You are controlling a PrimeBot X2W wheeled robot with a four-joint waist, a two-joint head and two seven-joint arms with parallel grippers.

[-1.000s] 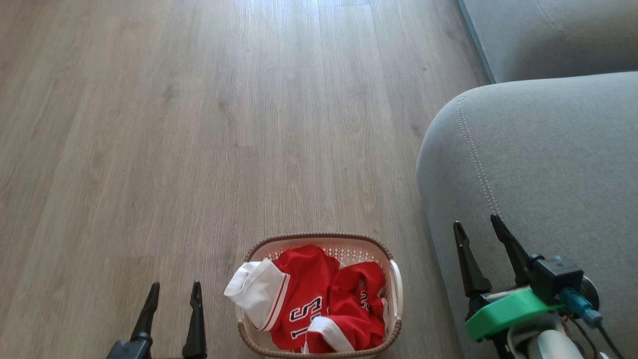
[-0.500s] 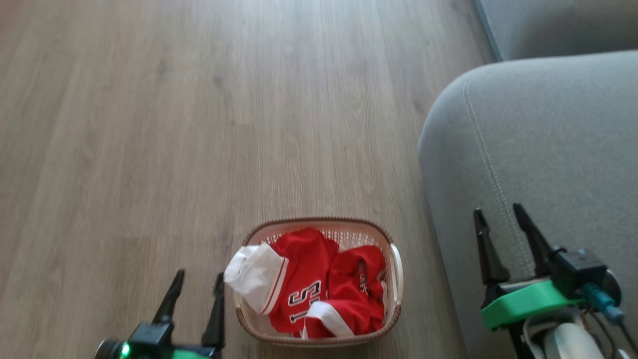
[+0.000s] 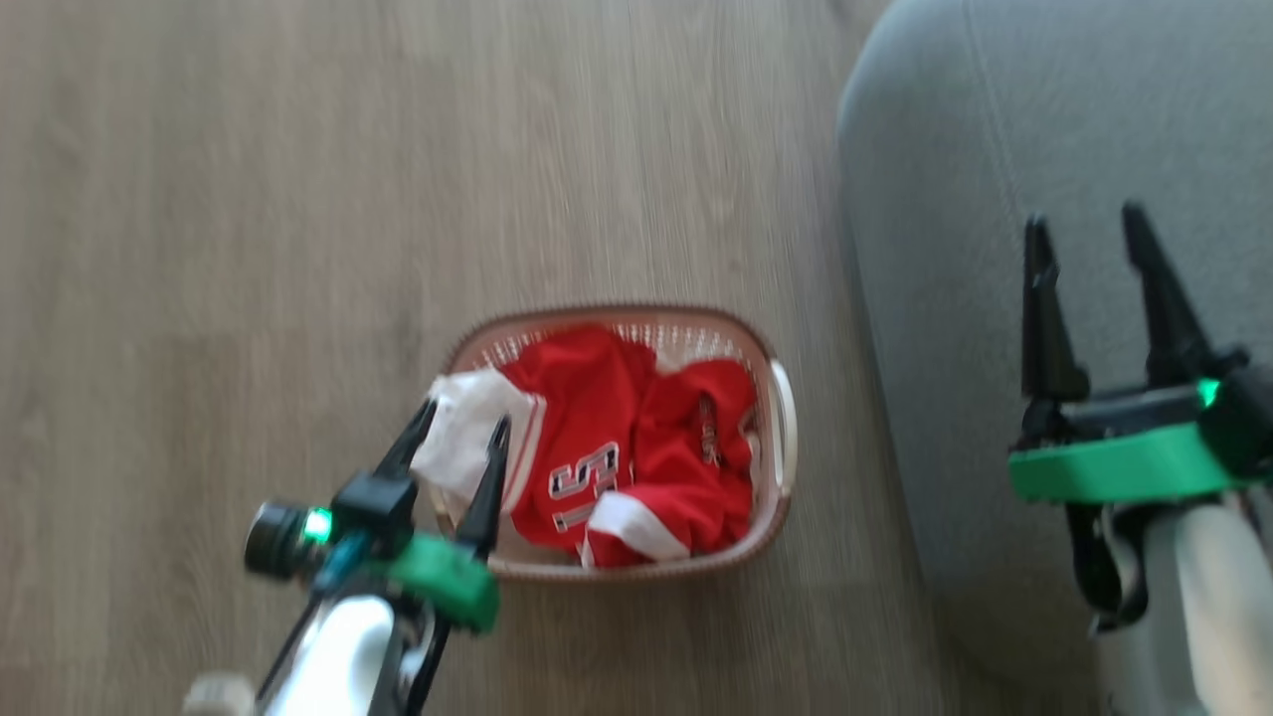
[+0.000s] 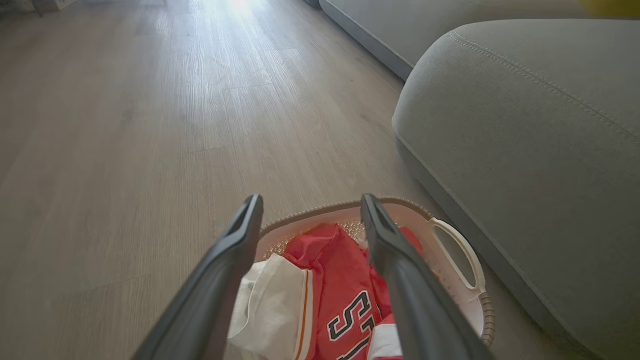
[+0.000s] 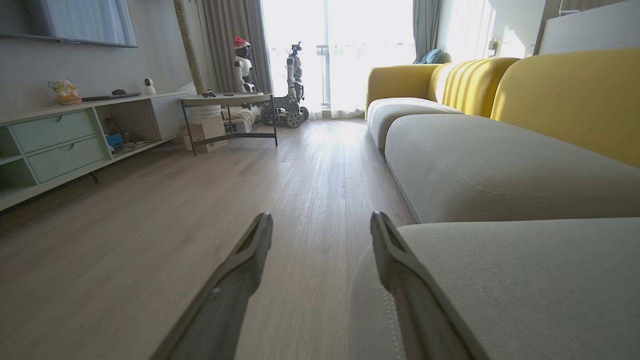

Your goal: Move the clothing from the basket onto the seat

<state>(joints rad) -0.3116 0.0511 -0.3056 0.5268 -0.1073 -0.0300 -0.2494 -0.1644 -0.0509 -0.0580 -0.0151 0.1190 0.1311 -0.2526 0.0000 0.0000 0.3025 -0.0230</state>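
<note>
Jerseys (image 3: 617, 447) (red, white trim, black-and-white numbers) all lie bunched in the cream laundry basket (image 3: 617, 311). It stands on the wood floor (image 3: 249, 249) just beside the grey sofa seat (image 3: 945, 249), and nothing is on the seat yet. Left gripper (image 3: 464, 415) hovers over the basket's left end, fingers spread, nothing between them. In the left wrist view the white sleeve (image 4: 272, 305) and a numbered red panel show in the gap. Right gripper (image 3: 1084, 217) is above the seat, also spread and empty. Head view is motion-blurred, so I can't tell whether the left tips touch fabric.

Step in hand looks like the reach for the first grab. To do it well:
- Come down on the raised fold where white sleeve meets red, not on the rim.
- Keep both tips inside the braided rim so the light basket isn't snagged or tipped.
- Pinch a thick bunch, not one layer — soft cloth slips, and the second jersey may drag along.
- Lift straight up until the hem clears the rim, then swing right onto the seat.
- The right gripper should keep out of that path.
</note>
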